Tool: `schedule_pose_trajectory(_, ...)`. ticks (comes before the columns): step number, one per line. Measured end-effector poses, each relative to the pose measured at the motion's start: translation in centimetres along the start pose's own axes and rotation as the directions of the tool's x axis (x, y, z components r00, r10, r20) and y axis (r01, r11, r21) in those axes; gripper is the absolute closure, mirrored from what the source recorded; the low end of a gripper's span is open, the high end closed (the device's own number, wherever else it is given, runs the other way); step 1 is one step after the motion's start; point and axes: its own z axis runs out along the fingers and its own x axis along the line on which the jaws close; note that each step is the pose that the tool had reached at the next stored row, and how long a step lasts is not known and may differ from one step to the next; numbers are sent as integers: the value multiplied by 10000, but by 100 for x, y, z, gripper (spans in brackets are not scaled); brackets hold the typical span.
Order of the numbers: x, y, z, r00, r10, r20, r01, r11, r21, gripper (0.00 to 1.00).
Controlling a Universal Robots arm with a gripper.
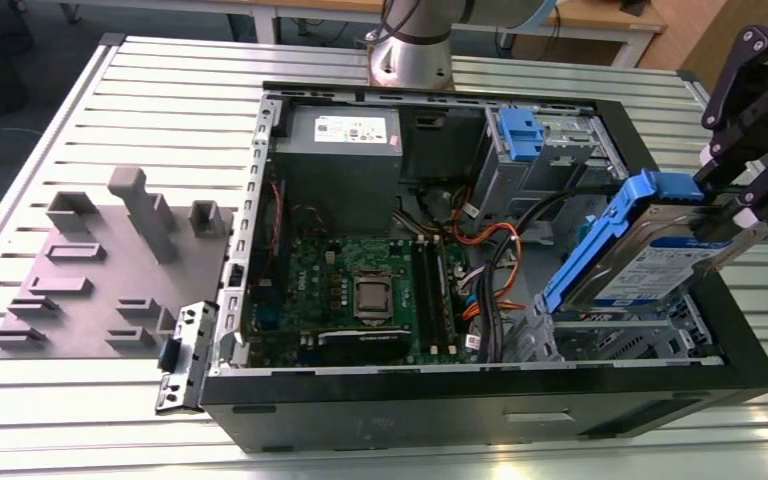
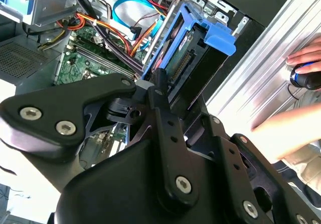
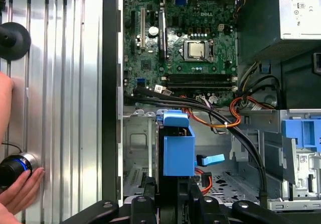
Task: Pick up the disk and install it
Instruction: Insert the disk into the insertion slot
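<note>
The disk (image 1: 651, 262), a silver drive with a blue-and-white label in a blue plastic carrier, hangs tilted on edge above the metal drive bay (image 1: 614, 340) at the front corner of the open computer case (image 1: 464, 400), on the exterior view's right. My gripper (image 1: 738, 215) is shut on the disk's upper edge. In the second wrist view the black fingers (image 2: 159, 91) clamp the disk (image 2: 186, 53) edgewise, its blue end tab pointing away. In the first wrist view the carrier's blue end of the disk (image 3: 175, 148) sits over the bay (image 3: 135, 143).
Inside the case lie the motherboard (image 1: 357, 290), a grey power-supply box (image 1: 341, 135), orange and black cables (image 1: 491, 255) beside the bay, and another blue carrier (image 1: 518, 135) in the far bay. A grey fixture plate (image 1: 91, 270) sits left. A person's hand (image 3: 17, 186) rests on a knob.
</note>
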Motion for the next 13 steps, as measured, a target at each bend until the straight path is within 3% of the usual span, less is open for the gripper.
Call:
schedule_pose_trajectory(4, 0, -1, 12, 10000, -1, 4, 1, 10000, 0, 65)
schedule_pose_trajectory(13, 6, -9, 170, 10000, 0, 1, 0, 10000, 0, 65)
